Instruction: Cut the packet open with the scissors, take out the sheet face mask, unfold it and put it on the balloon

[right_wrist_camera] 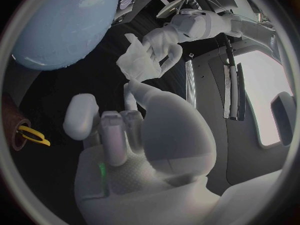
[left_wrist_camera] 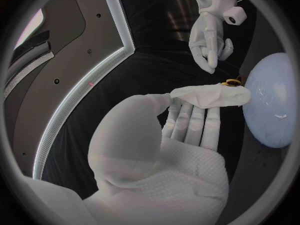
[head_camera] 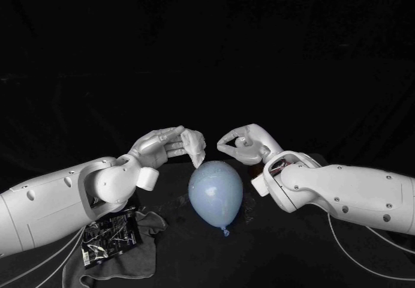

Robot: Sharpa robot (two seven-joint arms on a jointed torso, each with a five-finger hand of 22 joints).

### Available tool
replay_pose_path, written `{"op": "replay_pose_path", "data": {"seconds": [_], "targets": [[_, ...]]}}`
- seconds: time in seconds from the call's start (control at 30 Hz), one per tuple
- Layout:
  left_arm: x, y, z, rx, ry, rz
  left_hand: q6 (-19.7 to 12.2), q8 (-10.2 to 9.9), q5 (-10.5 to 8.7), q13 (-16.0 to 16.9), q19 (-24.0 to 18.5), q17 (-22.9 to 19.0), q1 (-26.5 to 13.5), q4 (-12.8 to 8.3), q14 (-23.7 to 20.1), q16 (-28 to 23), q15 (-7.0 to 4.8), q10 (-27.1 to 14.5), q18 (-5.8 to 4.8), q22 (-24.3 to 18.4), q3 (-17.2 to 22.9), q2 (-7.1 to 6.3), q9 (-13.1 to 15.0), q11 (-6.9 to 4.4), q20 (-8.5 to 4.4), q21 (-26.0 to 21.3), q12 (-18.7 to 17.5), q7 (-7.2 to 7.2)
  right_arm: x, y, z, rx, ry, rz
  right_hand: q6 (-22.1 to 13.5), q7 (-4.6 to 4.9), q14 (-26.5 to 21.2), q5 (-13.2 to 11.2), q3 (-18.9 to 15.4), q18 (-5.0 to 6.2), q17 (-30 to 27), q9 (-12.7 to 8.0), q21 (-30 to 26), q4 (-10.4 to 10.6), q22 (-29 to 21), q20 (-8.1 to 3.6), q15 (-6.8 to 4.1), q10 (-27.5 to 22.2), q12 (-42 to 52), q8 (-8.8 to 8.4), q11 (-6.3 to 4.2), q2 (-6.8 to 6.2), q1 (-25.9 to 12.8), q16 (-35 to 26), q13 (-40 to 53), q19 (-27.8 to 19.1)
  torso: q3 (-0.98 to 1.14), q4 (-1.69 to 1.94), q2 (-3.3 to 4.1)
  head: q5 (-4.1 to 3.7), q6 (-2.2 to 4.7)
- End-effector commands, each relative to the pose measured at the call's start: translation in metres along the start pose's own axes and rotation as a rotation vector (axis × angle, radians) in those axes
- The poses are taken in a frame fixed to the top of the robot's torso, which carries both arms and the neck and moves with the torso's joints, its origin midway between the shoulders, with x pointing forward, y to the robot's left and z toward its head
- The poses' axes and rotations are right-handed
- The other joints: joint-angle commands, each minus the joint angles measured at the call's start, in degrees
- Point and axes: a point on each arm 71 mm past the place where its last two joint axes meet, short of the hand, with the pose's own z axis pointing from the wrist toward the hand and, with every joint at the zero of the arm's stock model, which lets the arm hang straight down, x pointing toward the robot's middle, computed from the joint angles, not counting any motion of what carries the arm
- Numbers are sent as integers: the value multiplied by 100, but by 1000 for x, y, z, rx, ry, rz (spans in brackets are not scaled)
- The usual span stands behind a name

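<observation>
A pale blue balloon (head_camera: 216,192) lies on the black table between my two hands, its knot toward me. My left hand (head_camera: 160,149) holds the white sheet mask (head_camera: 195,147), still folded into a narrow wad, between thumb and fingers just above the balloon's far end. The mask's lower tip hangs close to the balloon. The left wrist view shows the mask (left_wrist_camera: 206,96) at my fingertips beside the balloon (left_wrist_camera: 272,105). My right hand (head_camera: 246,144) hovers across from it, fingers curled in and holding nothing. The yellow scissors handle (right_wrist_camera: 31,135) lies past the balloon.
The cut silver packet (head_camera: 108,237) lies on a crumpled grey cloth (head_camera: 143,258) under my left forearm, near the table's front left. A brown object (right_wrist_camera: 9,127) sits beside the scissors handle.
</observation>
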Motion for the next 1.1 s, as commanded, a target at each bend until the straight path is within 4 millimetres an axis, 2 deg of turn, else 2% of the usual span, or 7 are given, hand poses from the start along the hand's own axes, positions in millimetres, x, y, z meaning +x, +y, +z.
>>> {"op": "replay_pose_path", "data": {"seconds": [0.03, 0.1, 0.2, 0.3, 0.33, 0.77, 1.1], "targets": [[1, -2, 1, 14, -6, 7, -21, 27, 19, -2, -40, -8, 30, -93, 15, -33, 36, -55, 63, -7, 119, 3, 69, -4, 1, -34, -13, 208, 2, 1, 0, 0, 18, 0, 0, -23, 574, 13, 56, -48, 1483, 189, -76, -4, 822, -13, -36, 365, -75, 82, -45, -55, -10, 30, 1138, -32, -2, 4, 2, -1, -3], [1, -2, 1, 14, -6, 7, -21, 27, 19, -2, -40, -8, 30, -93, 15, -33, 36, -55, 63, -7, 119, 3, 69, -4, 1, -34, -13, 208, 4, 1, 0, 3, 31, 8, -120, 3, 547, 15, 65, -34, 1431, 184, -149, -29, 799, -12, -27, 322, -149, 49, -27, -125, -45, 17, 1074, -80, -2, 4, 3, 0, -6], [1, -2, 1, 12, -7, 8, -22, 28, 19, -2, -45, -9, 30, -94, 15, -33, 36, -56, 62, -7, 121, 2, 69, -4, 1, -35, -13, 208, 7, 4, 0, -10, 49, 0, -417, 144, 475, 25, -26, -10, 1294, 114, -332, -38, 743, 41, 66, 225, -292, -121, 93, -280, -178, -19, 958, -209, -2, 4, 4, -1, -8], [1, -1, 1, 11, -6, 7, -22, 29, 19, -2, -53, -9, 29, -95, 15, -34, 37, -56, 62, -8, 122, 0, 70, -4, 1, -36, -13, 208, 11, 7, 1, -44, 57, -27, -476, 196, 448, 22, -81, -1, 1246, 78, -393, -97, 726, 78, 110, 192, -331, -187, 140, -398, -184, -32, 929, -257, -4, 6, 5, 5, -14], [2, -1, 1, 11, -5, 7, -22, 29, 19, -2, -60, -9, 29, -95, 14, -34, 37, -56, 62, -8, 122, 0, 70, -4, 1, -37, -13, 208, 12, 9, 1, -64, 57, -44, -548, 245, 441, 23, -96, 2, 1237, 37, -418, -132, 720, 108, 147, 181, -339, -266, 182, -443, -176, -35, 925, -279, -4, 6, 5, 3, -15], [4, -1, 1, 5, 0, 5, -48, 56, 19, -2, 144, -15, 2, -103, 22, -48, 39, -63, 113, 24, 163, -20, 81, 1, -13, 34, -13, 215, 27, 23, 1, -387, 1, -340, -493, 291, 440, 21, -70, 2, 1241, -42, -386, -335, 734, 177, 199, 168, -339, -378, 229, -535, -23, -34, 932, -271, -3, 9, 7, 3, -22], [5, 1, 2, -3, 4, 3, -78, 84, 19, -3, 327, -23, -17, -120, 25, -67, 42, -76, 143, 41, 196, -29, 91, 6, -37, 118, -15, 218, 36, 23, 1, -474, -38, -449, -483, 303, 431, 17, -92, 8, 1225, -67, -404, -370, 729, 191, 210, 156, -355, -417, 240, -600, -26, -39, 920, -286, -2, 5, 9, 21, -42]]}}
